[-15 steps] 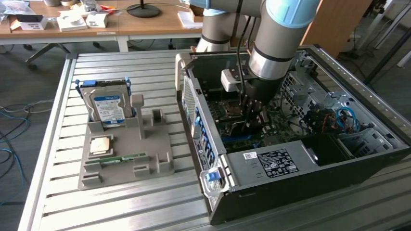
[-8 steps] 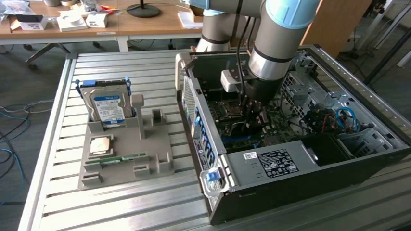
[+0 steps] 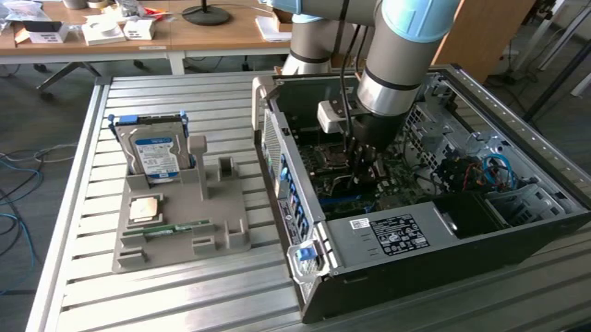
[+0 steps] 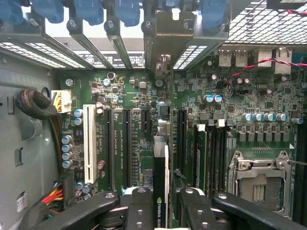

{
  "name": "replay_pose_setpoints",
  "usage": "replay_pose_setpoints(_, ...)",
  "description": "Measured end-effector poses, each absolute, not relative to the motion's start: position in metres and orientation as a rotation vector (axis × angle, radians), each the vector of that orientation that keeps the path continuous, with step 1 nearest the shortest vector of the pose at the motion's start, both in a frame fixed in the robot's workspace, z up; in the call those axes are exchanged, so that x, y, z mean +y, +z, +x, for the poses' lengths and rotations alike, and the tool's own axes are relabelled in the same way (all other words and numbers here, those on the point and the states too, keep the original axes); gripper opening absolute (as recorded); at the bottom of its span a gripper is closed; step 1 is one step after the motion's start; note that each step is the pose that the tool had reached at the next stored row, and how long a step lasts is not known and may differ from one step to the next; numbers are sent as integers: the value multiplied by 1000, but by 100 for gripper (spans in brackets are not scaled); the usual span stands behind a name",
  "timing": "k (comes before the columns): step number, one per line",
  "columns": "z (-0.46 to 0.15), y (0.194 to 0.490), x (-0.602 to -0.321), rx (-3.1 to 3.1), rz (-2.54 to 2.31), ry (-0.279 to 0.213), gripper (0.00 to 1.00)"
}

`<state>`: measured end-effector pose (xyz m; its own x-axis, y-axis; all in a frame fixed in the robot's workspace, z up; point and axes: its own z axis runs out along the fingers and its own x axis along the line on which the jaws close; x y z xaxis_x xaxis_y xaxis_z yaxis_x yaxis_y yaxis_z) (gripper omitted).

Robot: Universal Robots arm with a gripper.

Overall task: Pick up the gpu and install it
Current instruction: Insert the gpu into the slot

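GPU (image 4: 160, 167) stood on edge above the motherboard (image 4: 120, 96), near its middle, parallel to the long black slots. Couldn't tell whether it was seated. Gripper (image 4: 165, 201) was clamped on it, with fingers (image 4: 139, 211) pressing the left and right flat faces. My read: light and stiff but fragile, a black-shrouded board with edge contacts. Best held by the flat faces near the top edge, kept square with no twisting. Arm (image 3: 392, 76) hung straight down over the motherboard inside the open case (image 3: 369, 290), wrist vertical, fingertips pointing down.
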<state>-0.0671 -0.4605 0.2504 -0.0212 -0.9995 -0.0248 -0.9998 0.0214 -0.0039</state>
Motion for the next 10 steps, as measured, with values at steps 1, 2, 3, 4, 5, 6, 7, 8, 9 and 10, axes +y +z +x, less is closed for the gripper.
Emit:
replay_pose_setpoints(1,-67,250,-460,2230,-2183,23,26)
replay_pose_setpoints(2,-67,250,-460,2230,-2183,23,26)
replay_pose_setpoints(3,-67,250,-460,2230,-2183,23,26)
replay_pose_setpoints(4,-67,250,-461,2230,-2183,23,26)
replay_pose_setpoints(5,-67,250,-461,2230,-2183,23,26)
replay_pose_setpoints(6,-67,250,-461,2230,-2183,23,26)
replay_pose_setpoints(7,-67,250,-461,2230,-2183,23,26)
replay_pose_setpoints(8,-67,250,-461,2230,-2183,23,26)
replay_pose_setpoints(9,-67,250,-461,2230,-2183,23,26)
replay_pose_setpoints(10,-67,250,-460,2230,-2183,23,26)
